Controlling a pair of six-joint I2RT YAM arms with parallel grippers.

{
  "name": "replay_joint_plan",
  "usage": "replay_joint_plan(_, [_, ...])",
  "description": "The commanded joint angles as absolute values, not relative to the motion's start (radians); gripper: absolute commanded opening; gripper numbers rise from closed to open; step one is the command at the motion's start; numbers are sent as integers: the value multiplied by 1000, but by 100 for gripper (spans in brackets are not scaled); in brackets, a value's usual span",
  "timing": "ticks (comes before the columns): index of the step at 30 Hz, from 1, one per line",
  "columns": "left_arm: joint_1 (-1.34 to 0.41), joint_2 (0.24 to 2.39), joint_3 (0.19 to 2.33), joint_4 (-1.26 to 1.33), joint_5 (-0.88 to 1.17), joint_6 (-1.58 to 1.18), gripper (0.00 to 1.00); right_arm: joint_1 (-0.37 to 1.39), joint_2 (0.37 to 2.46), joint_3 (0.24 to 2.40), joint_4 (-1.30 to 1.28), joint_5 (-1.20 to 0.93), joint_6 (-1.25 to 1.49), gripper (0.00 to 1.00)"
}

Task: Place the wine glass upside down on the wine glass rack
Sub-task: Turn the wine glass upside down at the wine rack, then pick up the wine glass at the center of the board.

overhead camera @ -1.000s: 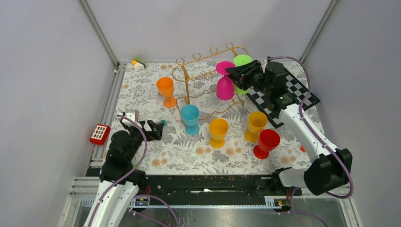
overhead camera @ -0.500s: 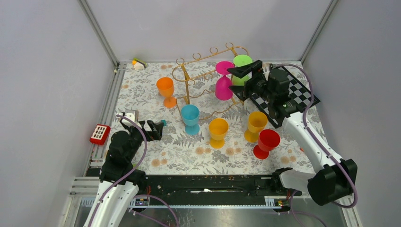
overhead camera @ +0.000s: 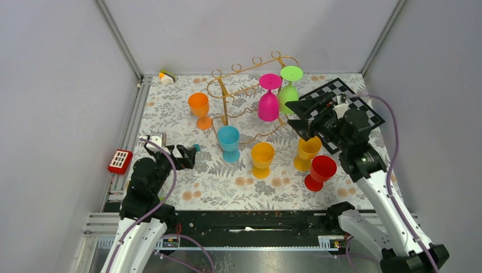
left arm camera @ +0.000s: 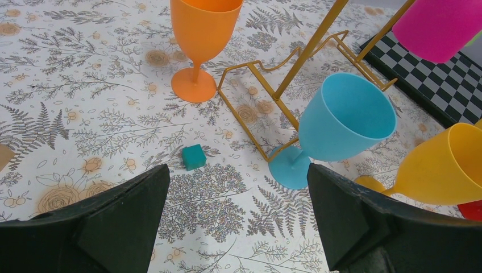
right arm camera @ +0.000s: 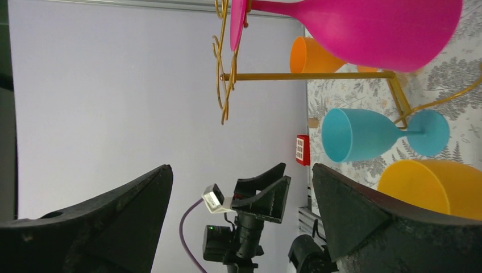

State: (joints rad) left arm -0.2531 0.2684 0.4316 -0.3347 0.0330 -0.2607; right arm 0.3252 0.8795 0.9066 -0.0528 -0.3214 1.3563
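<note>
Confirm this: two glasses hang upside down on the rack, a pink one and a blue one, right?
Not quite: beside the pink glass hangs a green glass, not a blue one. The top external view shows both upside down on the rack; the blue glass stands upright on the table.

No readable text, labels or numbers anywhere from my end. The little red box (overhead camera: 120,161) at far left only shows white squares, too small to make out.
</note>
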Motion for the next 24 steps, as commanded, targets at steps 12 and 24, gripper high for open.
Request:
replay_joint_plan(12, [-252,266,436,-277,60,-256,99,321,746,1215,-762,-91,697,100])
replay_joint_plan(24, [-252,302,477,-331,67,-276,99,321,653,1167,-922,422,336,100])
